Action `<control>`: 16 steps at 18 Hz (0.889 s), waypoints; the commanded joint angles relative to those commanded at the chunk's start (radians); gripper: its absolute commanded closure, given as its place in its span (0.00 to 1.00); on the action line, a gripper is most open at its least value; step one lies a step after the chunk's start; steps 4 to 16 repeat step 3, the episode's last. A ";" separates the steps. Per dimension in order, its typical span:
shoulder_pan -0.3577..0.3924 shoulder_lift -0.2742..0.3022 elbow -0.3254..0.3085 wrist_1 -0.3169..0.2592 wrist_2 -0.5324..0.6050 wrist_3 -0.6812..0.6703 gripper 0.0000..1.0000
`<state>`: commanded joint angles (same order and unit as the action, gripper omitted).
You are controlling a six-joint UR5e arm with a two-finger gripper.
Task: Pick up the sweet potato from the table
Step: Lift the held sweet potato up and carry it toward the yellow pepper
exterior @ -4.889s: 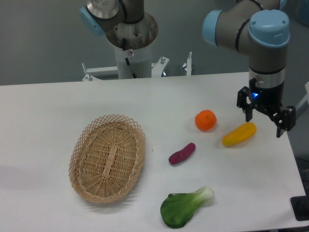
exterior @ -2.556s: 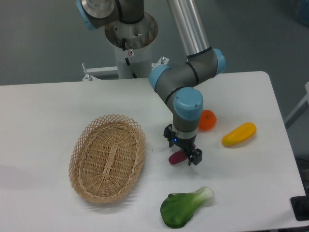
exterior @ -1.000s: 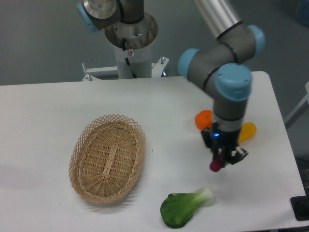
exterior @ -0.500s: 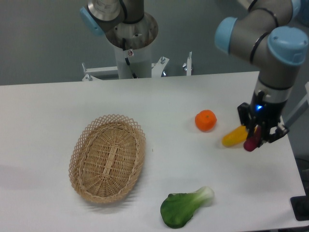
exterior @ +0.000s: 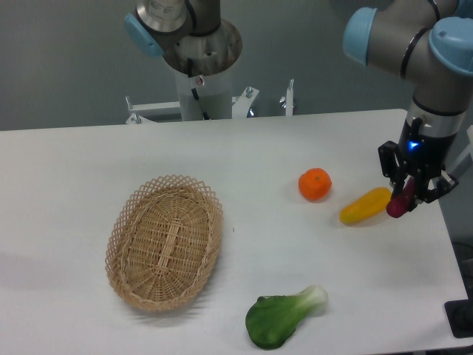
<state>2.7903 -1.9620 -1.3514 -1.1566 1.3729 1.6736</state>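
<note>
**Sweet potato held in the air at the right edge of the table**

The gripper [exterior: 408, 194] hangs over the far right side of the table [exterior: 89, 155], pointing down from the arm's grey wrist with its blue cap above. Its two dark fingers are closed around the sweet potato [exterior: 400, 204], a small reddish-purple piece that sticks out below the fingertips, tilted with its lower end toward the left. The sweet potato is off the tabletop, gripped near its upper end, and only its lower part shows; the rest is hidden between the fingers. A small blue light glows on the gripper body above the fingers.

Just left of the held sweet potato lies a yellow vegetable [exterior: 363, 206], oblong, flat on the table and angled up toward the right. Its right end sits right beside the sweet potato in this view; whether the two touch cannot be told. Further left and slightly farther back rests a round orange fruit [exterior: 315, 184], apart from the yellow vegetable.

A woven wicker basket [exterior: 164, 241], oval and shallow, sits on the left half of the table, well apart from the gripper. Near the front edge lies a leafy green vegetable [exterior: 284, 317] with a pale stalk pointing to the right. Behind the table stands a second grey arm with a blue cap.
</note>
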 joint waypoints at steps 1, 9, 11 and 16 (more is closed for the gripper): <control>0.000 0.000 -0.002 0.000 0.000 0.000 0.84; -0.002 0.000 0.000 0.002 0.000 -0.002 0.84; -0.002 0.000 0.000 0.002 0.000 -0.002 0.84; -0.002 0.000 0.000 0.002 0.000 -0.002 0.84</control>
